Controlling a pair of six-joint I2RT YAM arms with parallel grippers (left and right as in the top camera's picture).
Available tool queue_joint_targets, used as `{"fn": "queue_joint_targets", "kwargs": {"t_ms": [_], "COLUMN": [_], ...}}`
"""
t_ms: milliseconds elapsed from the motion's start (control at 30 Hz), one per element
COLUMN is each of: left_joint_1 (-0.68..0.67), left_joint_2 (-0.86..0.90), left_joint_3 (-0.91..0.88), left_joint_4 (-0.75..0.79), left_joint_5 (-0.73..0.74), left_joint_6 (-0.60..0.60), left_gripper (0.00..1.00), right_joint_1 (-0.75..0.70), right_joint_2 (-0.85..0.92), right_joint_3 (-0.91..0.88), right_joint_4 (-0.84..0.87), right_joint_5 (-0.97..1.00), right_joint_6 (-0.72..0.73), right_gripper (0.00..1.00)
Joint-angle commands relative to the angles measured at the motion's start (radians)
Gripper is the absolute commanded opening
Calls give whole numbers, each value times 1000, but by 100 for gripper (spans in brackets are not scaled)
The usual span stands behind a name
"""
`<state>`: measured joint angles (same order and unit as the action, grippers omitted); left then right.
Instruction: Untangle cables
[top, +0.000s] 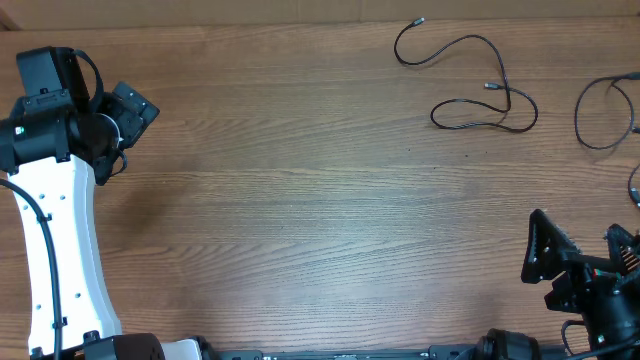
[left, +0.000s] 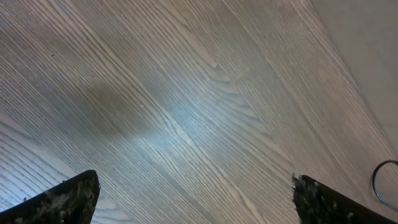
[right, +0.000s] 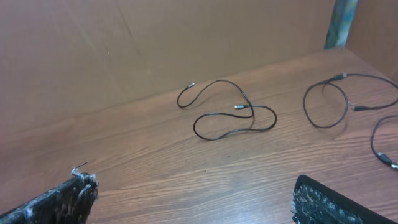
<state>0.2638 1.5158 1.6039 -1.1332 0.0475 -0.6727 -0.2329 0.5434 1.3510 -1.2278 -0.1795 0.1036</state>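
Although neither gripper touches anything, we see three thin black cables lying on the far right part of the wooden table (top: 300, 200). Our left gripper (top: 130, 108) is at the far left side, its jaws spread wide over bare wood and holding nothing. Its wrist view shows both dark fingertips (left: 68, 199) far apart with only wood grain between them. Our right gripper (top: 583, 255) is at the near right corner, likewise wide and empty, and its wrist view looks across at the cables.

The first cable (top: 509, 93) lies closest to the middle of the far edge. It runs in a wavy line from a silvery plug end, then closes into a flat loop that crosses itself. Well apart to its right, the second cable (top: 578, 118) forms a rounder loop at the table's right edge. A third cable (top: 633, 190) is cut off by the frame between that loop and the right gripper, so we cannot tell its full shape.
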Motion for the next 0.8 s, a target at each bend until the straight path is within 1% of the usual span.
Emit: {"fn": "queue_joint_targets", "kwargs": {"t_ms": [0, 167, 333, 567, 767], "left_joint_1": [2, 2, 2, 2, 2], "left_joint_2": [-11, -11, -11, -11, -11], "left_joint_3": [11, 11, 11, 11, 11], "left_joint_4": [1, 1, 1, 1, 1], "left_joint_5": [-10, -10, -10, -10, -10], "left_joint_6": [23, 23, 23, 23, 23], "left_gripper": [99, 99, 100, 100, 99], "right_joint_1": [7, 9, 28, 90, 127], "right_joint_2": [2, 2, -29, -175, -290], "right_joint_3": [-5, -33, -133, -416, -684], "right_joint_4": [7, 26, 112, 361, 615], "right_joint_5": [-9, -16, -16, -16, -17], "right_joint_6": [-4, -4, -4, -3, 1], "right_gripper": [100, 100, 100, 100, 100]}}
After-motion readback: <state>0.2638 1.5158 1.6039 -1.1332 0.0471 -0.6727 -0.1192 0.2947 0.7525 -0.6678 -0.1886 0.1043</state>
